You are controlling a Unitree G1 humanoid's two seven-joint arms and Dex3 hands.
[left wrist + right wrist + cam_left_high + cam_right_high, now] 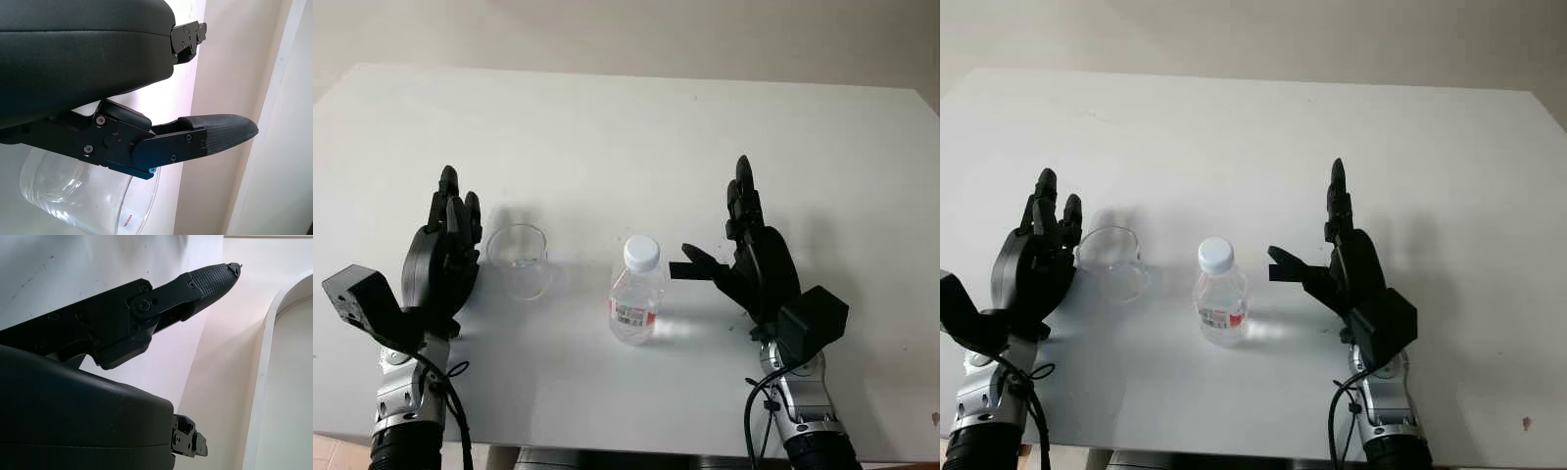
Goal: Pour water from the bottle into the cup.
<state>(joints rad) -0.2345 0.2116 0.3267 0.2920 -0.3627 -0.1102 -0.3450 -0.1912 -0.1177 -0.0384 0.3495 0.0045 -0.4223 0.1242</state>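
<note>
The capped bottle [636, 291], its red-and-white label unreadable, stands just beside the open, empty right hand [744, 257], while the open left hand [448, 250] flanks the cup [518, 259].

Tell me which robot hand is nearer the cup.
Left. The left robot hand is open right beside the cup, on its outer side. The right robot hand is open beyond the bottle, which stands between it and the cup.

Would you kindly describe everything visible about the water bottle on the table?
The bottle is small, of clear plastic, with a white screw cap still on and a red and white label round its lower half. It stands upright on the white table, between the cup and the open right hand, touching neither.
</note>
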